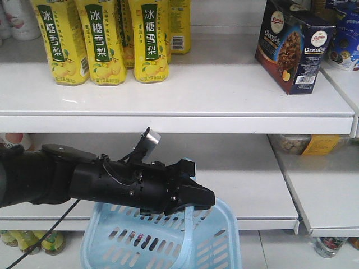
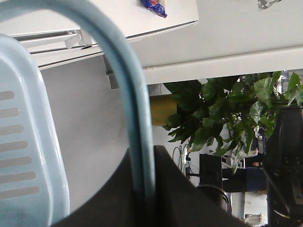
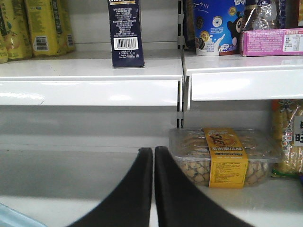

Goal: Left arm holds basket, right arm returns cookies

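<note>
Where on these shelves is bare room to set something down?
Upper shelf: bare stretch between the yellow bottles and the cookies. Lower shelf: bare left of the clear snack tub. Crowded: upper right, beyond the cookies.

Light: bright, even, overhead | Glare: white patches along shelf [image 1: 168, 89] front, centre frame | Shadows: soft, under shelves | Blur: basket [image 2: 28, 142] handle close, soft-edged, left wrist view
</note>
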Available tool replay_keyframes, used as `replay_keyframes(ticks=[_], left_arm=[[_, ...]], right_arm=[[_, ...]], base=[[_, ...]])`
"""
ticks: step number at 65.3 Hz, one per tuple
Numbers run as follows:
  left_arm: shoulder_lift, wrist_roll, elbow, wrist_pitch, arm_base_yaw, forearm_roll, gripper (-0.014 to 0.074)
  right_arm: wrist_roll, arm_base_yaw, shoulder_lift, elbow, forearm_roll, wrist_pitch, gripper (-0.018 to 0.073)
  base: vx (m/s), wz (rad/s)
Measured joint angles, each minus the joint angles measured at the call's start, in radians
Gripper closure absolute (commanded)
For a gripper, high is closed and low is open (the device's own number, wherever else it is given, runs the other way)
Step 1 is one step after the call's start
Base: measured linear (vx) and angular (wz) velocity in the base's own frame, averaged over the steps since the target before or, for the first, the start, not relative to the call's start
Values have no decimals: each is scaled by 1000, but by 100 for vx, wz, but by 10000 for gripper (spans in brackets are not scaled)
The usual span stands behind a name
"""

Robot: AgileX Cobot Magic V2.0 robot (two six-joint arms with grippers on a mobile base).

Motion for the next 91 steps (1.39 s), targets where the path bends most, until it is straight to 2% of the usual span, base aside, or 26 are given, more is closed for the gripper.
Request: replay_keyframes(ticks=[13,21,35,44,54,61,77,84,91], left_arm=[[0,0,0,0,0,1,603],[-16,-2,1,-19,0,35,603],[-245,-3,124,-84,0,98,603],[-455,45,244,-247,3,106,603],[-659,44,403,-408,4,116,603],[-789,44,492,-513,4,226,603],[-933,30,627,-544,4,644,603],[-975,-28,683,-605,4,754,603],[-1033,-140,747,-727,6,800,603]], right_arm=[[0,0,0,0,0,0,567],[0,0,0,0,0,0,567],[0,0,0,0,0,0,567],[0,0,0,0,0,0,567],[0,0,0,0,0,0,567],[0,0,0,0,0,0,567],[0,0,0,0,0,1,567],[0,0,0,0,0,1,567],[0,0,0,0,0,1,567]], base=[[0,0],[0,0],[0,0],[0,0],[0,0],[0,0],[0,0],[0,0],[0,0]])
